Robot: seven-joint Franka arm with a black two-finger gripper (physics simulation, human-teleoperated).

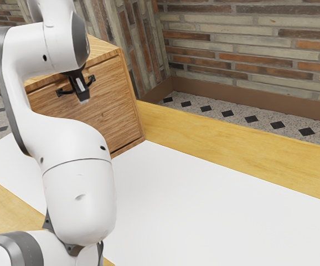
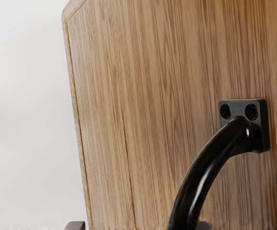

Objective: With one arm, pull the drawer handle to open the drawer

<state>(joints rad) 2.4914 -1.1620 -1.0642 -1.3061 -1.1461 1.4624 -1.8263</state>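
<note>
Exterior view puts the claw (image 1: 81, 91) right at the black handle (image 1: 65, 90) on the wooden drawer (image 1: 102, 113) front. It is spread, not pinching. The drawer looks closed, so gripping and pulling remain.

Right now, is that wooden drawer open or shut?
Shut, it seems: the oak-brown drawer front sits flush with its wooden cabinet, no gap showing.

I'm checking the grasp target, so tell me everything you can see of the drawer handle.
The drawer handle is a glossy black, metal-looking curved bar bowing out from the wooden drawer front. One end joins a square black mounting plate with two screw holes. It runs roughly level across the front, with the gripper at its middle.
</note>
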